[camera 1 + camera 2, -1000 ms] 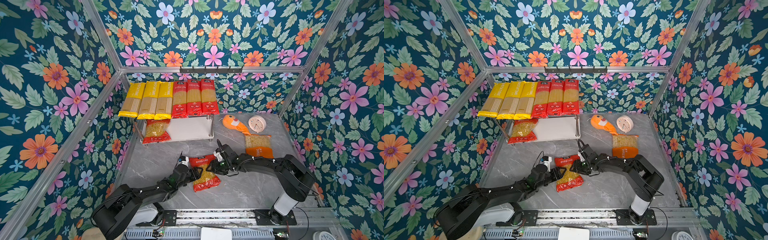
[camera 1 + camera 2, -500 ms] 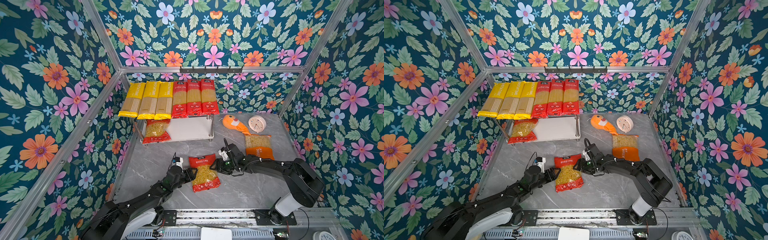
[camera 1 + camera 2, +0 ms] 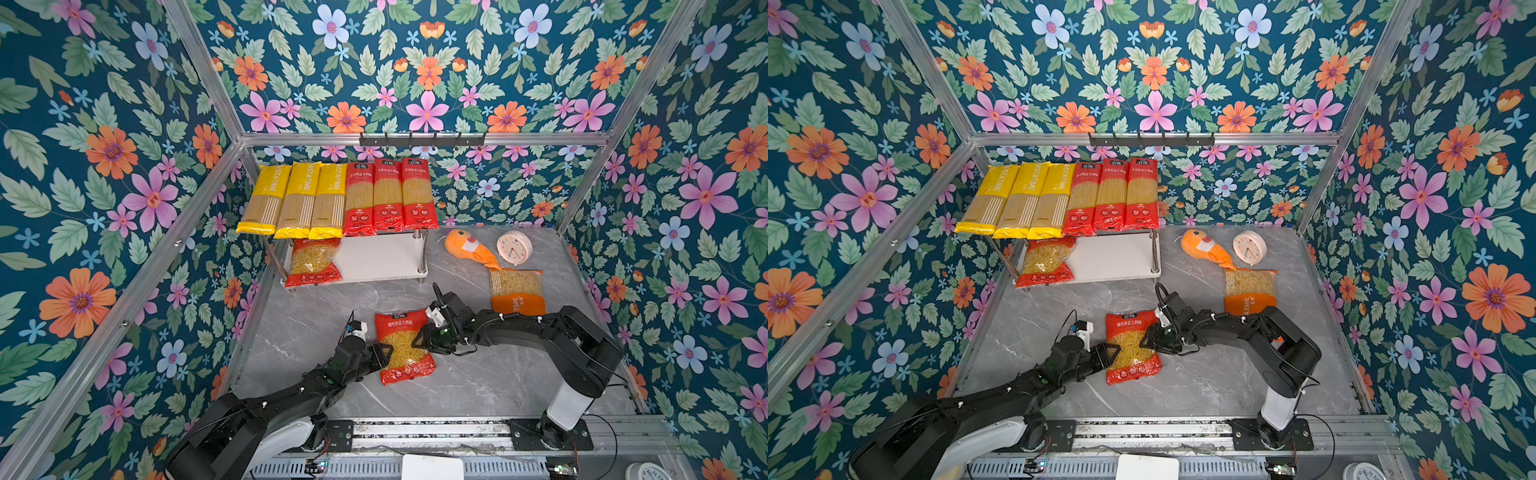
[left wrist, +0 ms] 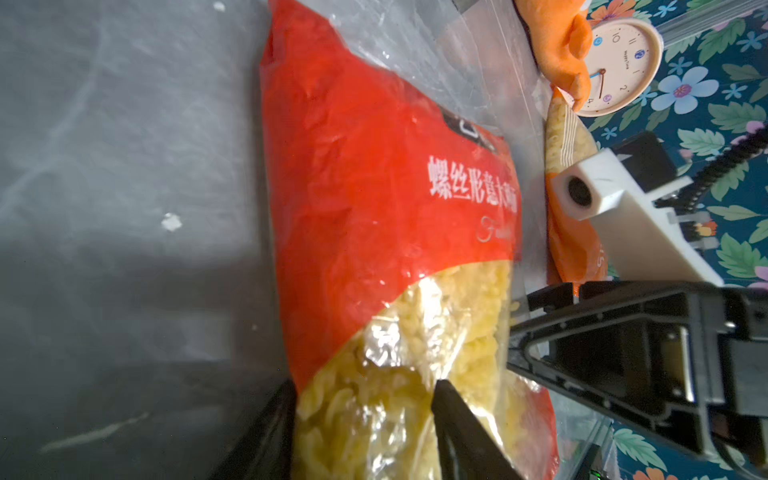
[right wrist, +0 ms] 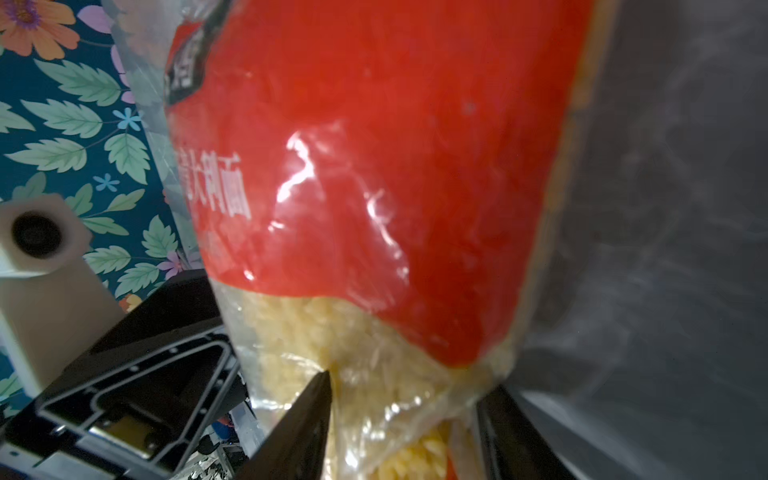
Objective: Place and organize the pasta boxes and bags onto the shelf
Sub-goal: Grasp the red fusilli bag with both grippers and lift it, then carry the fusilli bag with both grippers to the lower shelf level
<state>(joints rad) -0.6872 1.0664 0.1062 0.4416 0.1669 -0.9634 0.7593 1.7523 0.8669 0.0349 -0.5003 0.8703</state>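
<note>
A red short-pasta bag point(image 3: 404, 347) point(image 3: 1132, 348) lies mid-table. My left gripper point(image 3: 385, 354) point(image 4: 363, 395) is closing on its left edge, with clear plastic and pasta bulging between the fingers. My right gripper point(image 3: 418, 338) point(image 5: 407, 386) is closing on its right edge. The shelf point(image 3: 382, 257) stands at the back left. Three yellow spaghetti packs point(image 3: 297, 199) and three red ones point(image 3: 388, 193) lie across its top board. Another red short-pasta bag point(image 3: 313, 262) rests on its lower board. An orange PASTATIME bag point(image 3: 516, 291) lies on the table at the right.
An orange plush fish point(image 3: 469, 249) and a small round clock point(image 3: 514, 248) sit behind the orange bag. A black hook rail point(image 3: 422, 140) runs along the back frame. Floral walls close in the table on three sides. The right part of the shelf's lower board is bare.
Both grippers have come down at the red bag's two sides and their jaws have narrowed onto its edges. The bag has shifted slightly to the left.
</note>
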